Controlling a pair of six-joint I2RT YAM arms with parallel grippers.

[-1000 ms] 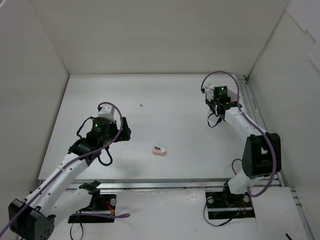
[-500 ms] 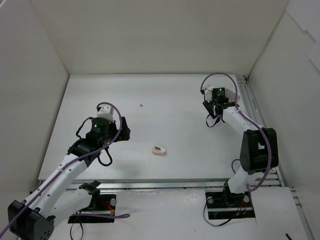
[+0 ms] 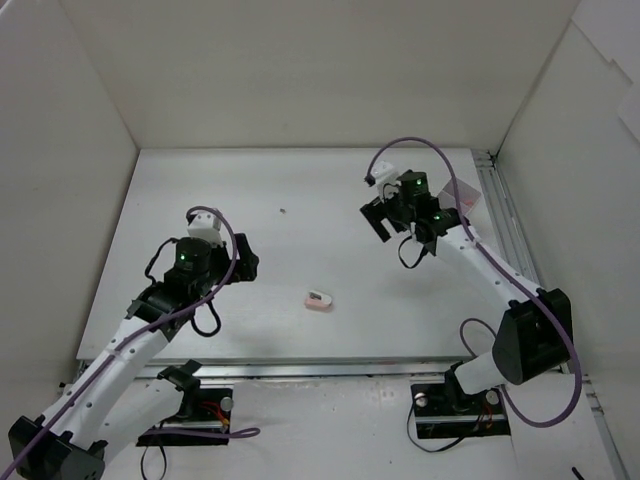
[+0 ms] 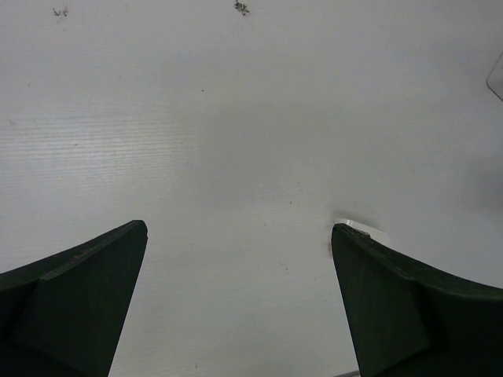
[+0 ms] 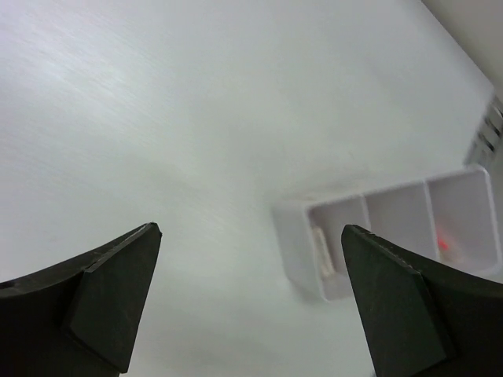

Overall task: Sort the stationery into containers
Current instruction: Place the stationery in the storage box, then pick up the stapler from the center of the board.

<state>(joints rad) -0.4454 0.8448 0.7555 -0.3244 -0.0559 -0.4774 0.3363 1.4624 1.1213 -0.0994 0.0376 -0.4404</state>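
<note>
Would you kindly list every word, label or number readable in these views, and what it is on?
No text can be read anywhere.
The pink-and-white eraser bears a dark patch, too small to tell if it is print.
The divided white box shows no lettering.

Open desk [image 3: 330, 190] surrounds the white-pink eraser [image 3: 318, 299] on every side, leaving passage from near, far and either flank. Left of the eraser stands the left end effector [image 4: 236, 228], jaws wide over plain desk. Far right of the eraser, the right end effector [image 5: 247, 228], also spread, and the divided white box [image 5: 295, 243] narrow the way beside the side rail [image 3: 492, 180].
</note>
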